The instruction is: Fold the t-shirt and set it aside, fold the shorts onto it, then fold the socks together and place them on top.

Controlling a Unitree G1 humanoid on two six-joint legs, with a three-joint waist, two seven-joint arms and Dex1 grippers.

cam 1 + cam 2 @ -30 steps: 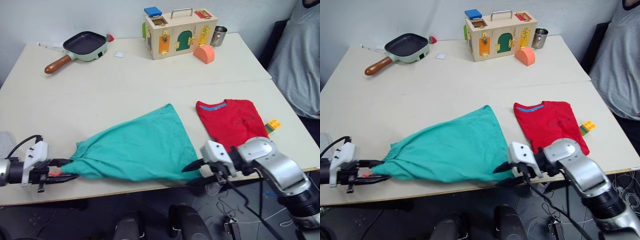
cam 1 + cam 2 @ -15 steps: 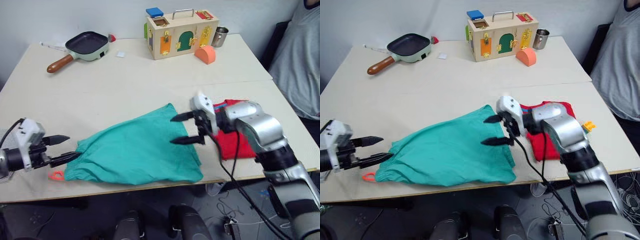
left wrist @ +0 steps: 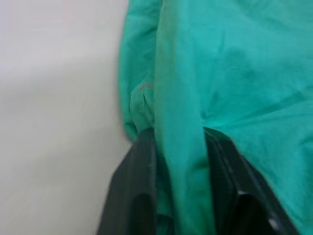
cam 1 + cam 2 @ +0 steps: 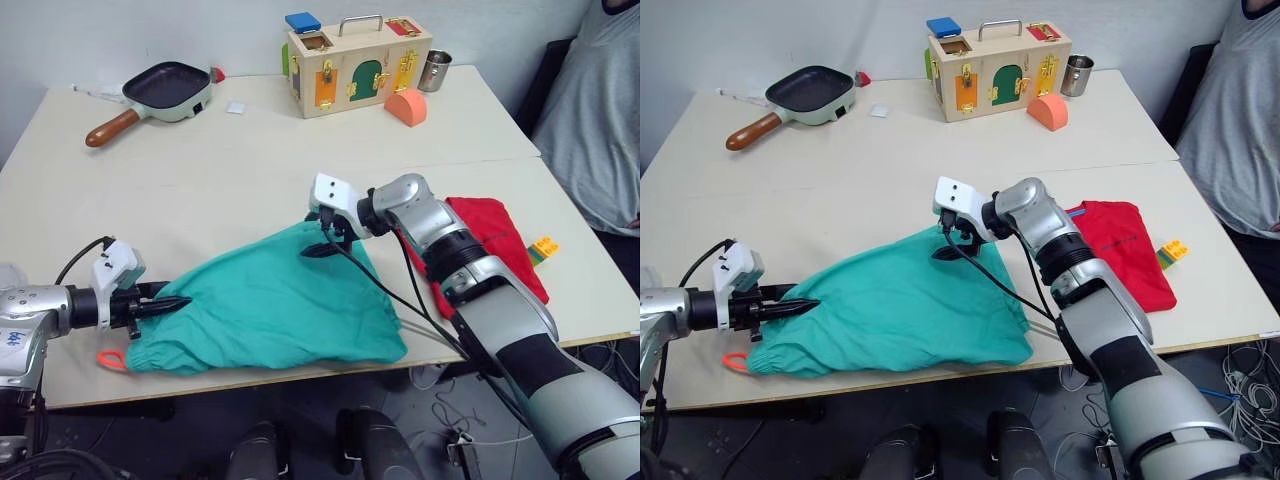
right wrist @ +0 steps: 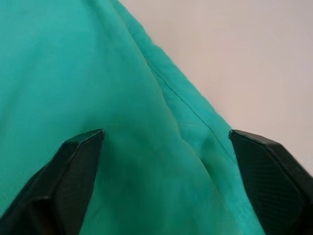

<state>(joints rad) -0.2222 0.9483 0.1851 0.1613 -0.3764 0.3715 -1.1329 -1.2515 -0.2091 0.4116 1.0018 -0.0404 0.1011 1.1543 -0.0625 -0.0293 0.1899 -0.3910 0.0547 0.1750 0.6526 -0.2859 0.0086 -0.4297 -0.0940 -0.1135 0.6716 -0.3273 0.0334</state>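
Step in hand: folding the shorts (image 4: 895, 305); the t-shirt (image 4: 1120, 250) already lies folded at the right of the tabletop (image 4: 840, 170). I see no socks.
Shorts, place: spread on the near middle of the tabletop, just left of the t-shirt, near edge close to the tabletop's front edge.
Shorts, lie: long axis runs from the near left, where the waist end with the orange drawstring loop (image 4: 735, 361) sits, up to a point at the far right.
Left hand (image 4: 800, 304): your fingers are clenched on a ridge of teal fabric at the waist end; the left wrist view shows cloth pinched between them.
Right hand (image 5: 161, 147): released, fingers spread wide over the far-right point of the shorts, gripping nothing.
Next move, as I judge it: lower your right hand, pinch that far corner, then carry both ends together to halve the shorts before lifting them onto the t-shirt.
Other stock: frying pan (image 4: 805, 95) and wooden latch box (image 4: 1000, 65), far side.
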